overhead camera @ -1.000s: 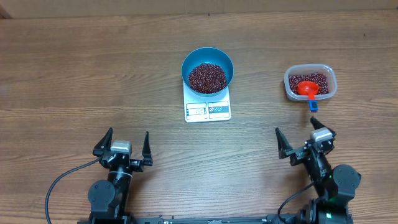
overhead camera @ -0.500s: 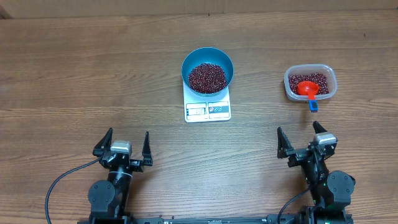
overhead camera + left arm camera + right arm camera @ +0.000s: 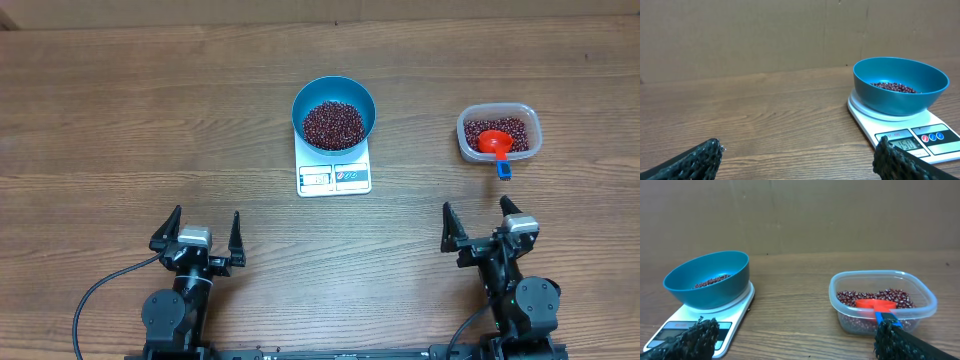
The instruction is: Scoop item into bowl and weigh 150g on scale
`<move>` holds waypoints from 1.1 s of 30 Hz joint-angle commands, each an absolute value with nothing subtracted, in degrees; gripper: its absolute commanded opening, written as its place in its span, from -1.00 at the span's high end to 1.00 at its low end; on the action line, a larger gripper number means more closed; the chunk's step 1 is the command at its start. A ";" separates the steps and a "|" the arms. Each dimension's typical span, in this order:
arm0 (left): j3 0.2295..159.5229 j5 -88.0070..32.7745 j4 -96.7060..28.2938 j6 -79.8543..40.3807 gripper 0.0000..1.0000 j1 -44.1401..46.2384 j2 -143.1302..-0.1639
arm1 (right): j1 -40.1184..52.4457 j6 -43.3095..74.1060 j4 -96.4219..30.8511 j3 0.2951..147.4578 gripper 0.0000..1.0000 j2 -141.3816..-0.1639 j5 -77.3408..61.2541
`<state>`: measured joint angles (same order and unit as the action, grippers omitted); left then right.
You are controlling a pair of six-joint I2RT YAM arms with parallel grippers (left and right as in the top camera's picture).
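1. Left pincer (image 3: pixel 207 215) and right pincer (image 3: pixel 476 206): both spread wide, holding nothing, at the near desk (image 3: pixel 110 120) edge.
2. Scale (image 3: pixel 334 178): mid-desk, carrying the blue bowl (image 3: pixel 301 104) of beans (image 3: pixel 334 124).
3. Clear tub (image 3: pixel 464 142): right of the scale, holding beans and a red scoop (image 3: pixel 493 142).

You have soft, even light from above across the wooden table (image 3: pixel 120 110), with no glare and only a faint shadow beneath the blue bowl (image 3: pixel 304 100). Both wrist views look a little dimmer and warmer, sharp in the middle distance. At their bottom corners the dark fingertips (image 3: pixel 695 162) sit close to the lens, blurred and almost black, their edges soft.
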<state>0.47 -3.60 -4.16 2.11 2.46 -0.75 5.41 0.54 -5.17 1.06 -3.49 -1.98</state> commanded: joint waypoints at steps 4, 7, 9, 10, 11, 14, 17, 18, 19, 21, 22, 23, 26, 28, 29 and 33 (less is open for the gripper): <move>0.27 -3.01 -4.32 3.22 -0.99 1.89 -0.25 | 6.55 -1.93 -4.99 0.45 -1.00 -2.72 -1.23; 0.27 -3.01 -4.32 3.22 -0.99 1.89 -0.25 | 6.55 -1.96 -5.02 0.45 -1.00 -2.35 -1.15; 0.27 -3.01 -4.32 3.22 -0.99 1.89 -0.25 | 6.52 -1.98 -5.04 0.45 -1.00 -2.17 -1.13; 0.27 -3.01 -4.32 3.22 -0.99 1.89 -0.25 | 6.52 -1.98 -5.02 0.45 -1.00 -2.13 -1.06; 0.27 -3.01 -4.32 3.22 -0.99 1.89 -0.25 | 6.52 -2.00 -5.04 0.45 -1.00 -2.09 -0.91; 0.27 -3.01 -4.32 3.22 -0.99 1.89 -0.25 | 6.52 -2.48 -5.04 0.45 -1.00 -1.91 -0.91; 0.27 -3.01 -4.32 3.22 -0.99 1.89 -0.25 | 6.52 -3.29 -5.04 0.45 -1.00 -1.87 -0.19; 0.27 -3.01 -4.32 3.22 -0.98 1.89 -0.25 | 6.46 -3.29 -5.04 0.45 -1.00 -1.87 -0.05; 0.27 -3.01 -4.32 3.22 -0.99 1.89 -0.25 | 6.42 -3.27 -5.04 0.45 -1.00 -1.87 -0.05; 0.27 -3.01 -4.32 3.22 -0.99 1.89 -0.25 | 6.13 -3.25 -5.04 0.45 -1.00 -1.87 -0.03; 0.27 -3.01 -4.32 3.22 -0.99 1.89 -0.25 | 5.93 -3.27 -5.04 0.45 -1.00 -1.85 -0.03; 0.27 -3.01 -4.32 3.22 -0.99 1.89 -0.25 | 5.72 -3.29 -5.02 0.45 -1.00 -1.67 0.05; 0.27 -3.01 -4.32 3.22 -0.99 1.89 -0.25 | 4.84 -3.27 -5.04 0.45 -1.00 -0.89 0.14; 0.27 -3.01 -4.32 3.22 -0.99 1.89 -0.25 | 3.95 -3.27 -5.04 0.45 -1.00 -0.30 0.14; 0.27 -3.01 -4.32 3.22 -0.99 1.89 -0.25 | 3.42 -3.27 -5.02 0.45 -1.00 -0.16 0.12; 0.27 -3.01 -4.32 3.22 -0.99 1.89 -0.25 | 2.42 -3.07 -5.02 0.45 -1.00 -0.16 -0.03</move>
<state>0.47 -3.60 -4.16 2.11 2.46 -0.75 3.07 -2.98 -5.19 1.06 -0.84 -0.60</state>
